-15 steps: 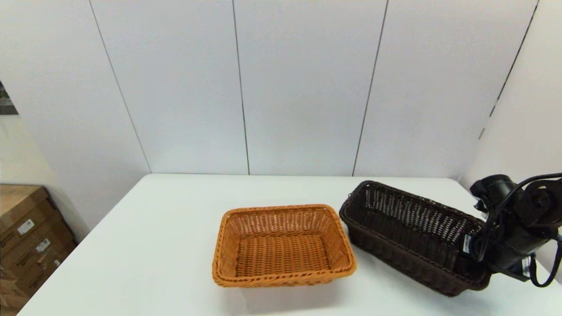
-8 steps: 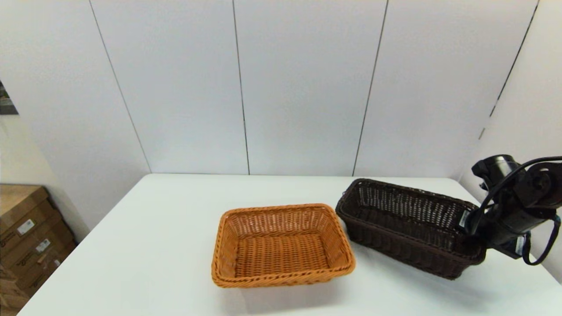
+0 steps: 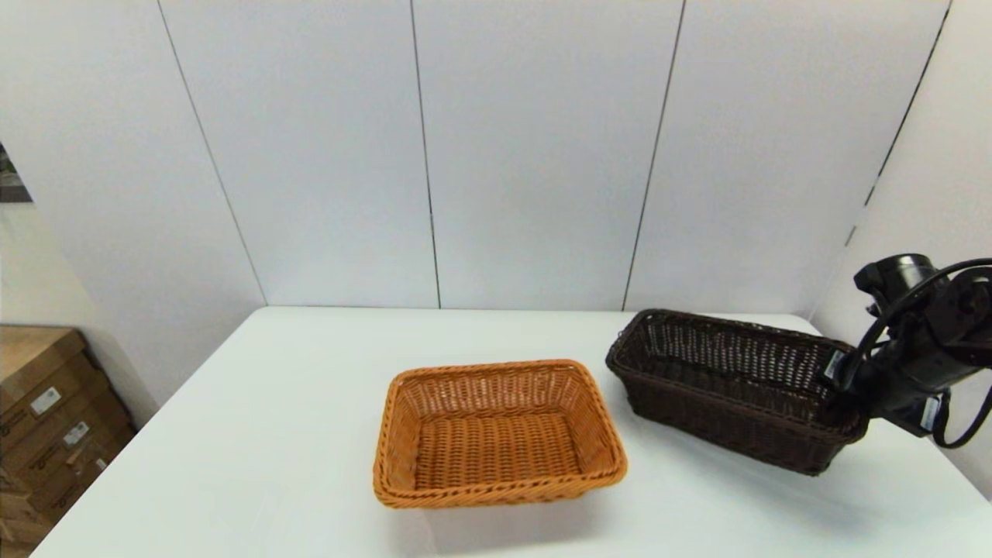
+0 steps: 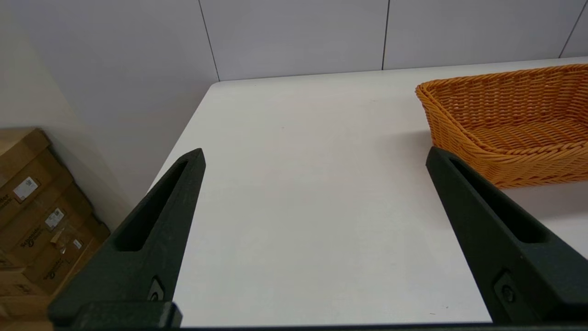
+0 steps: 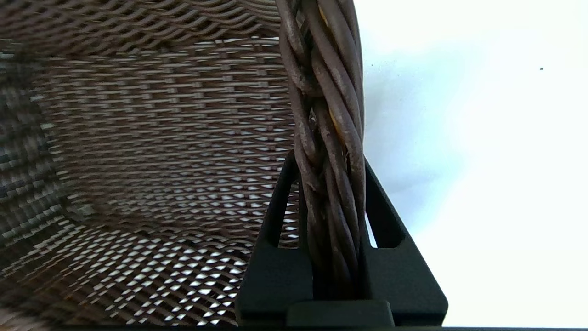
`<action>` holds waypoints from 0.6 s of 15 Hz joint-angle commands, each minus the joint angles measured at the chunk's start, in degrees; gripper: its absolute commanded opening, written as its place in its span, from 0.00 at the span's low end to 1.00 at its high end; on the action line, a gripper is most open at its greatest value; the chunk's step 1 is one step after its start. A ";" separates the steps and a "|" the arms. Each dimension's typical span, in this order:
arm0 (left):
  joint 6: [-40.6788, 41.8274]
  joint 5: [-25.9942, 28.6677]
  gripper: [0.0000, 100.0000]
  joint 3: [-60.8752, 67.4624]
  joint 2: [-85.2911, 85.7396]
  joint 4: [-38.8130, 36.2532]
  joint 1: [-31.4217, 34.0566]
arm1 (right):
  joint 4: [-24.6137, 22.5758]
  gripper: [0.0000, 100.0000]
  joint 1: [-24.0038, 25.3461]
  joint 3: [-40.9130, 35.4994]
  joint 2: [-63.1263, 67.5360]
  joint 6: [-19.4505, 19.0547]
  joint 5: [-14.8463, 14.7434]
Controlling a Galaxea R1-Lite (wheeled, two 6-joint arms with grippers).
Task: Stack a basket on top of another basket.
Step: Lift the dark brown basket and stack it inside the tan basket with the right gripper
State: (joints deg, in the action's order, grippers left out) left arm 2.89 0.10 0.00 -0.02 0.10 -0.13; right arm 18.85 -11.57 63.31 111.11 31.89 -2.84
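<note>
**newbie:** Where's the dark brown wicker basket [image 3: 732,387] at?

**me:** On the table's [image 3: 271,434] right side, just right of the orange wicker basket [image 3: 497,432]. My right gripper [image 5: 328,174] is clamped on its braided rim at the right end; it looks lifted there, hard to be sure. Left gripper [image 4: 317,158] is spread wide, idle.

**newbie:** Tricky to carry?

**me:** I'd guess light and stiff. An end grip may let it sag or swing.
</note>
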 commanded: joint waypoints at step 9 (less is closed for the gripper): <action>0.01 -0.01 1.00 0.00 0.02 -0.01 -0.04 | 13.50 0.00 -7.06 9.03 -5.81 0.28 22.18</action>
State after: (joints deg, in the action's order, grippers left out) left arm 2.86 0.10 0.00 -0.02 0.07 -0.13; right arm 30.07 -18.16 70.80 107.17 32.05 15.46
